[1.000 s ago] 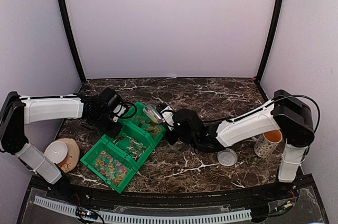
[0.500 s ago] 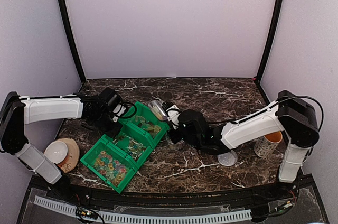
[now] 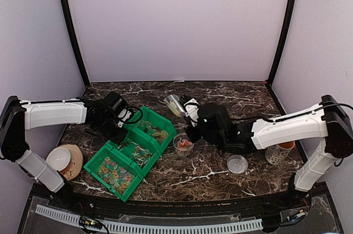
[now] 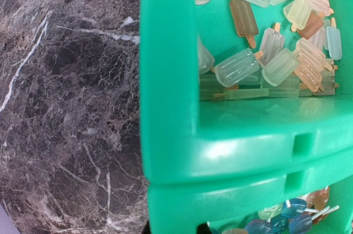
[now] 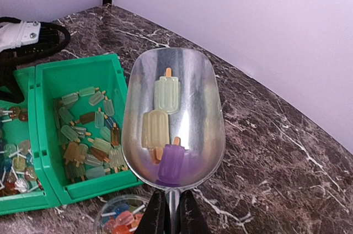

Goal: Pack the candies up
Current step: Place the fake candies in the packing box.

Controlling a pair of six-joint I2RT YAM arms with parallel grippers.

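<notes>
Right gripper (image 5: 172,217) is clamping the scoop (image 5: 194,115), holding 3 candies (image 5: 154,129) raised near the tub (image 3: 183,144); centring, then tipping slowly over its mouth seems wise; left gripper (image 3: 122,119), jaws together, is sitting at the green bin (image 4: 171,107).

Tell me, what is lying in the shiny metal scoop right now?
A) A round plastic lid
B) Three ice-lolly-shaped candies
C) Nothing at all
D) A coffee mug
B: the right wrist view looks straight into the scoop, and three lolly-shaped candies lie in its bowl: one pale green, one pale yellow and one purple.
</notes>
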